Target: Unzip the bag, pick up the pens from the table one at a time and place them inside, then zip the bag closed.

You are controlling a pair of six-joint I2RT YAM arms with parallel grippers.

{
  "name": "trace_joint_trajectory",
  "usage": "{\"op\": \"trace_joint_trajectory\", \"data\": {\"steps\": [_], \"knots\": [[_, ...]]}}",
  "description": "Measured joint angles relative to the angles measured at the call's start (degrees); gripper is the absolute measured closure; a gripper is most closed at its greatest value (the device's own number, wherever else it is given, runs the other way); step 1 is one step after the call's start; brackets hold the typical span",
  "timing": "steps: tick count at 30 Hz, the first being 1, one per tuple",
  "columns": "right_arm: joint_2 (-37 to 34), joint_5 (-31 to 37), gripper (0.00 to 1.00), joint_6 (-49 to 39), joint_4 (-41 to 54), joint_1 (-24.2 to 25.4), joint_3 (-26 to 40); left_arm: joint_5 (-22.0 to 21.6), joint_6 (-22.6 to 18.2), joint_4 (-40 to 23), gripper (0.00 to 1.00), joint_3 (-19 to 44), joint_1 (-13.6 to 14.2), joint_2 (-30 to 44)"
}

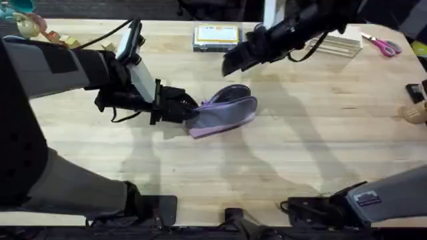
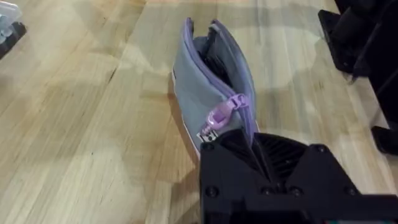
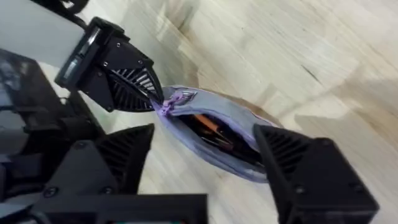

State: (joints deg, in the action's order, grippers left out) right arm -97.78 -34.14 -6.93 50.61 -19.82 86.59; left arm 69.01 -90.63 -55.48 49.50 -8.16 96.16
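The grey bag point(image 1: 225, 110) with purple edging lies mid-table on the wooden table point(image 1: 300, 147), its zipper open. In the left wrist view the purple pull point(image 2: 224, 113) hangs at the bag's point(image 2: 202, 81) near end. My left gripper point(image 1: 189, 112) is shut on that left end, pinching the fabric point(image 2: 254, 140). An orange pen point(image 3: 208, 127) lies inside the open bag point(image 3: 217, 140). My right gripper point(image 1: 231, 64) hovers above the bag, open and holding nothing, its fingers point(image 3: 118, 158) spread wide to either side of the pouch. In the right wrist view the left gripper point(image 3: 155, 102) clamps the zipper end.
A clear box with a yellow label point(image 1: 217, 35) sits at the back centre. A clear rack point(image 1: 337, 43) and pink-handled scissors point(image 1: 383, 45) are at the back right. Small items lie at the right edge point(image 1: 417, 100), and toys at the back left point(image 1: 27, 23).
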Motion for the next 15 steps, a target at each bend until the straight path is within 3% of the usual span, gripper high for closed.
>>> {"op": "trace_joint_trajectory", "data": {"steps": [2, 12, 13, 15], "knots": [[0.0, 1.8, 0.011, -0.4, -0.3, -1.5, 0.0, 0.0, 0.0, 0.0, 0.956, 0.0, 0.0, 0.0], [0.1, 6.9, 0.004, -0.4, -2.2, -8.5, 0.0, 0.0, 0.0, 0.0, 0.957, 0.0, 0.0, 0.0], [0.1, 7.0, 0.004, -0.4, -2.6, -8.9, 0.0, 0.0, 0.0, 0.0, 0.925, 0.0, 0.0, 0.0], [0.1, 7.2, 0.004, -0.4, -3.2, -9.8, 0.0, 0.0, 0.0, 0.2, 0.631, 0.0, 0.0, 0.0]]}}
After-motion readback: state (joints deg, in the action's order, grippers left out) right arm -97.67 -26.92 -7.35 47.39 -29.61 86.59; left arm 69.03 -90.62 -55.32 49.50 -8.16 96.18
